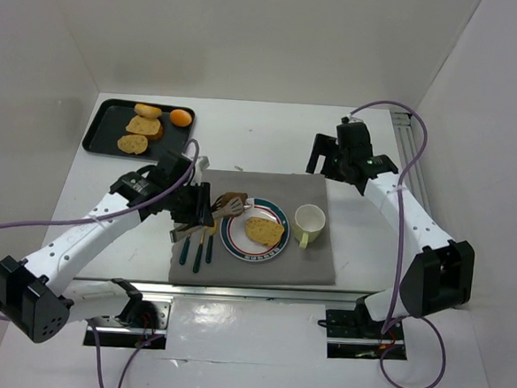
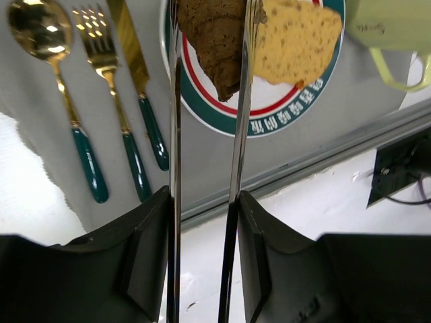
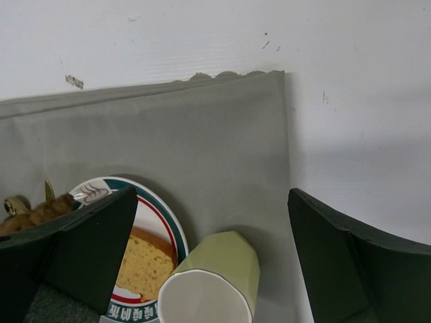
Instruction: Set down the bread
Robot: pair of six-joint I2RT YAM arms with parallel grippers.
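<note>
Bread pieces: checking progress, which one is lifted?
The dark brown piece pinched in the tongs; the pale slice lies on the plate, others on the tray.

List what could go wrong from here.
1. The brown bread is pinched only at the tongs' tips; it may slip out early.
2. It hangs near the plate's rim beside the slice, so it could land on the rim or off the plate.
3. The left tool clamps thin tong arms, which might twist.
</note>
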